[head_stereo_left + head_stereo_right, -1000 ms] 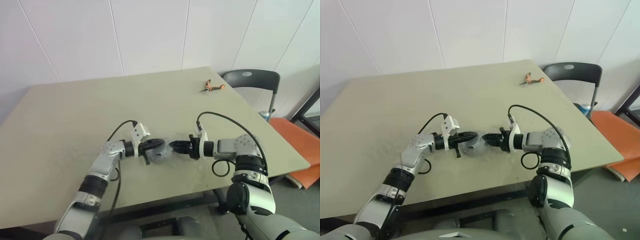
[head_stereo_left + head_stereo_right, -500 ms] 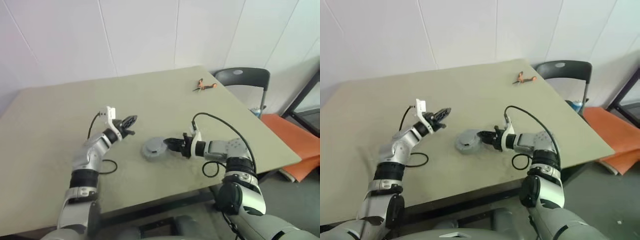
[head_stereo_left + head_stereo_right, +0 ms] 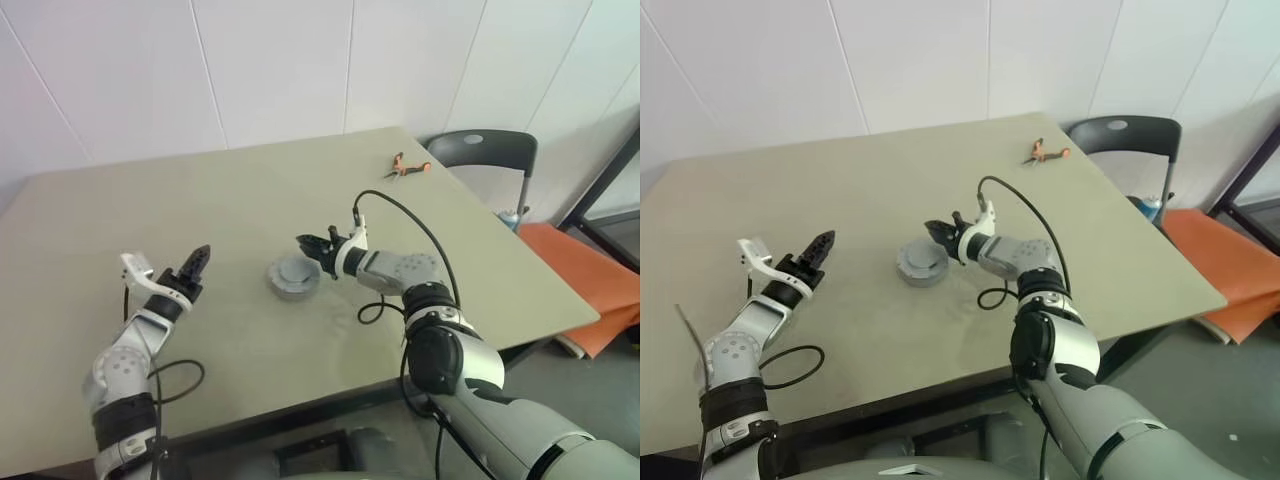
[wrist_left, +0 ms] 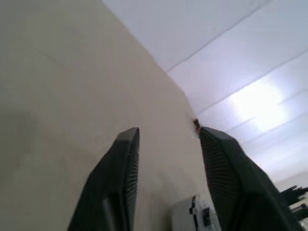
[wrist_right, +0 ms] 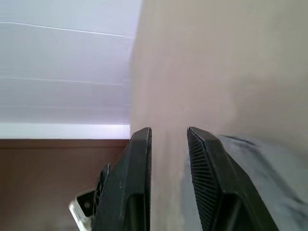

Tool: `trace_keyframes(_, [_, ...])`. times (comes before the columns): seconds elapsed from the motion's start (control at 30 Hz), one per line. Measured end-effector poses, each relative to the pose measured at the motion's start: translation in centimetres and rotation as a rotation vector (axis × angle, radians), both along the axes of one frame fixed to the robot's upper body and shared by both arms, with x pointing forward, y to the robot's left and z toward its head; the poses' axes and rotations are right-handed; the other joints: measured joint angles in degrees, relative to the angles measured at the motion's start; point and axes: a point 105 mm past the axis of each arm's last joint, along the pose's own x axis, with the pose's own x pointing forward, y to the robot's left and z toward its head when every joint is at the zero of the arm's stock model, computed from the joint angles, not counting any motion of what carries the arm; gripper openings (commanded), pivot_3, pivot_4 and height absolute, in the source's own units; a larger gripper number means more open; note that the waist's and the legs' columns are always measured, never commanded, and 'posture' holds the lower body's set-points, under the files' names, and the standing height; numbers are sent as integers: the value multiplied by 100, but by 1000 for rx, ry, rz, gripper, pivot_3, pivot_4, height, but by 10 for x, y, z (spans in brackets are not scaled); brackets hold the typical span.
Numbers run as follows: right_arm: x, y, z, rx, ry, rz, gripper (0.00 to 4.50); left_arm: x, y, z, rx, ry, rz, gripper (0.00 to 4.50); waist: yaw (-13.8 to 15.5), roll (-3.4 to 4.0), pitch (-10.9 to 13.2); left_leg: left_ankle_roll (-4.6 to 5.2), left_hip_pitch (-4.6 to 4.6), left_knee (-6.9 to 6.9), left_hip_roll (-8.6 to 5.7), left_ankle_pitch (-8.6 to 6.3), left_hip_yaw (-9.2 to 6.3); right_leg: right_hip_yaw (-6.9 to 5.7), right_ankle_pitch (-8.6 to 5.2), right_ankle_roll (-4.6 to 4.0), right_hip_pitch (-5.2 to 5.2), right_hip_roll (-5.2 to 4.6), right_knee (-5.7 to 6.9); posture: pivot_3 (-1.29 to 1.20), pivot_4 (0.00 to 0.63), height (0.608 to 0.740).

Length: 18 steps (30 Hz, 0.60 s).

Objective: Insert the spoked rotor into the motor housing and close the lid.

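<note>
The lid (image 3: 293,277), a round grey metal disc, sits at the middle of the table as the top of a low grey round unit. Whatever lies beneath it is hidden, so the motor housing and the spoked rotor are out of sight. My right gripper (image 3: 307,244) hovers just past the lid's far right edge, its fingers (image 5: 139,178) a little apart with nothing between them. The lid's rim (image 5: 269,163) shows blurred beside it. My left gripper (image 3: 196,262) hangs well to the lid's left, open and empty, with its fingers (image 4: 120,183) partly apart.
Orange-handled pliers (image 3: 405,166) lie near the table's far right corner. A dark chair (image 3: 478,155) stands behind that corner. An orange object (image 3: 590,280) lies on the floor to the right. The table's front edge (image 3: 330,405) runs close below my arms.
My left gripper has left the grey unit, swung away to the left and opened. My right gripper has moved forward past the lid's far edge. The camera has also shifted.
</note>
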Motion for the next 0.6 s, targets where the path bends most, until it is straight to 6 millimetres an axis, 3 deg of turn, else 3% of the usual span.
trace_keyframes(0.13, [-4,17,-5,14,9,15,1210,-2,-5,-5,-47,48,18,4290,23,-1,-1,-1,-11,3,-23,0,-4,-9,-2,5,-1,-39,0,0,0,740])
trace_keyframes(0.17, [-4,18,-6,12,6,16,1210,-2,-8,-7,-54,62,15,4468,41,-2,-1,-1,-14,4,-28,0,-3,-10,-1,7,-2,-41,-1,0,0,740])
trace_keyframes(0.33, [-4,16,-6,-3,-18,26,1210,-1,-15,-7,-35,76,-17,4468,98,-3,-2,-2,-17,5,-33,0,-3,-10,0,8,-5,-40,-3,0,0,740])
trace_keyframes(0.6, [-2,8,-5,-28,-57,34,1210,6,-41,2,49,38,-144,4468,127,-2,-1,-2,-19,6,-40,1,-3,-12,-1,8,-5,-39,-3,0,0,740])
